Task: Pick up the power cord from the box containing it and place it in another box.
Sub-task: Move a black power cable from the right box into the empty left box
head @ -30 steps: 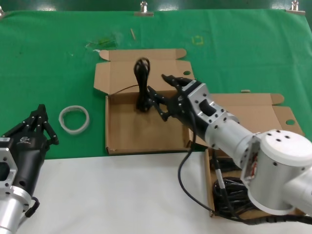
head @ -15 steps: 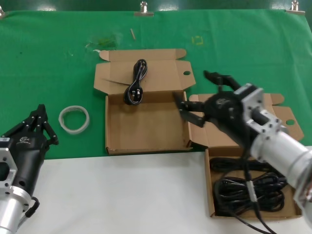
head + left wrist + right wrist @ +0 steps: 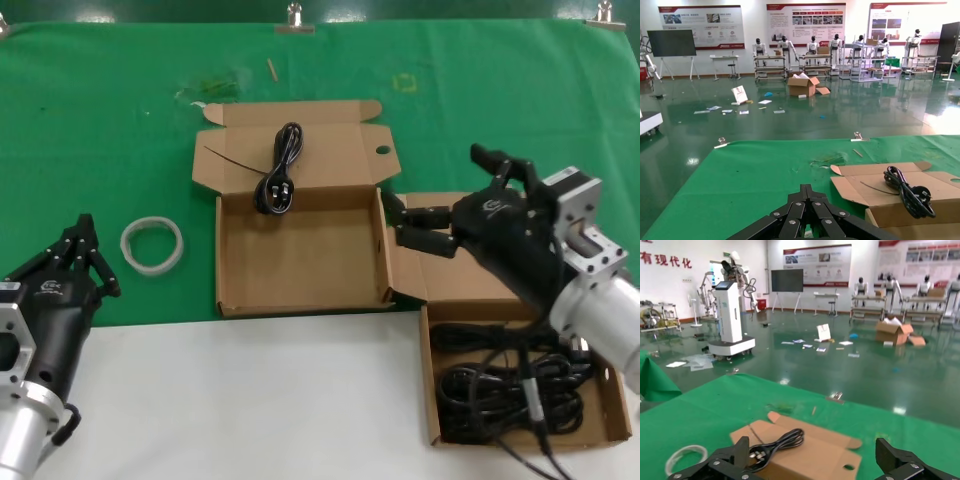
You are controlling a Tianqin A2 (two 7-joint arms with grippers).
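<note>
Nearest the robot, its black left gripper (image 3: 78, 262) waits low at the left edge of the white table (image 3: 250, 400), its fingers drawn together to a point above the green cloth (image 3: 100, 120). Just right of it a white tape ring (image 3: 152, 244) lies flat on the cloth. On the right, a shallow brown cardboard mailer box (image 3: 432, 400) holds a big tangle of black cords (image 3: 510, 385). Above that box's far part hangs the black right gripper (image 3: 450, 195), its fingers spread wide with nothing between them. Left of it sits the second shallow brown cardboard box (image 3: 300, 262), its tray bare. Farther back, on this box's flattened hinged lid (image 3: 330, 150), lies the thin black power cord (image 3: 282, 167), bundled as a narrow hank with its chunky plug towards the tray.
</note>
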